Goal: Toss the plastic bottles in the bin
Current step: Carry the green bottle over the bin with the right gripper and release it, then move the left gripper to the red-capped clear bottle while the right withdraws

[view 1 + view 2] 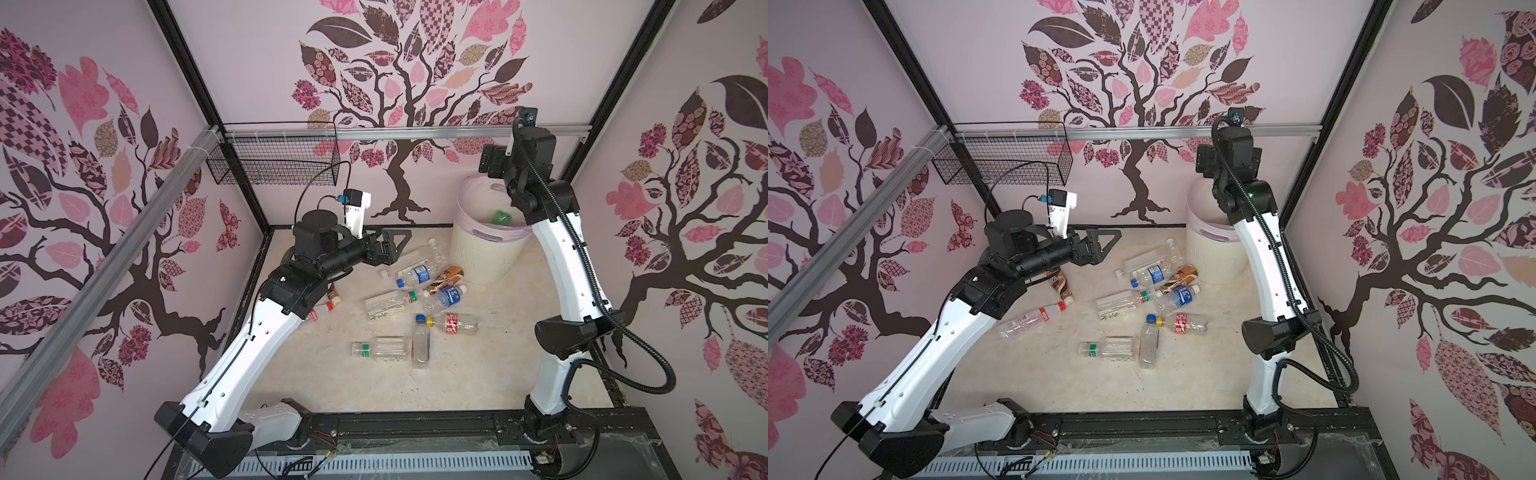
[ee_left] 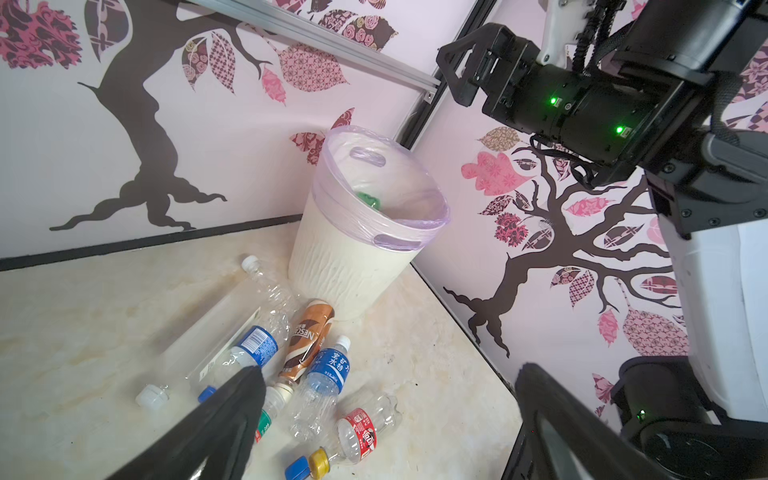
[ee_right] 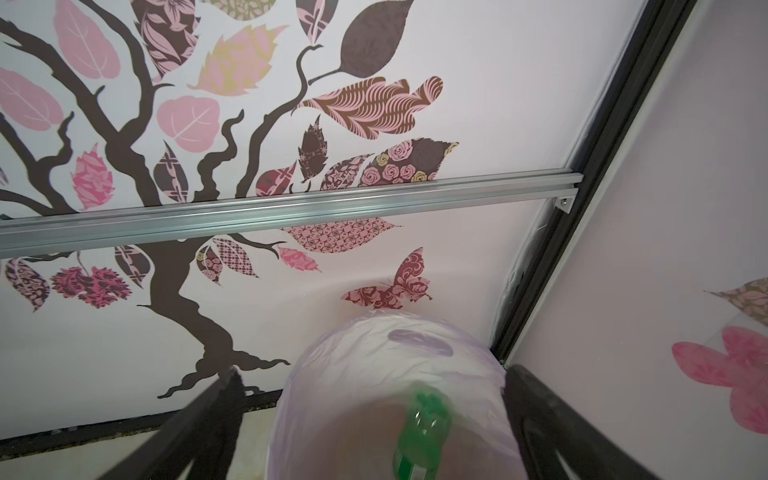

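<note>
Looking down on pale marble-ish floor (image 1: 478, 374). Cream bin (image 1: 482, 257) in back right corner, lilac liner (image 1: 498, 237) over rim, green bottle (image 1: 500, 217) in its mouth. Right gripper (image 1: 493, 160) hanging above bin, jaws unreadable from here tbh. Ten-ish plastic bottles (image 1: 419, 275) lying scattered mid-floor, caps blue, green, white, yellow, red. Nearest ones just beside bin, two tucked partly under left arm (image 1: 253, 349). Left gripper (image 1: 395, 243) hovering just behind them. Black wire basket (image 1: 274, 166) up on back rail (image 1: 415, 132).

Cream marble-look tabletop (image 1: 478, 374): bin (image 1: 486, 253) standing far right corner; plastic bottles (image 1: 451, 297) lying scattered beside.
</note>
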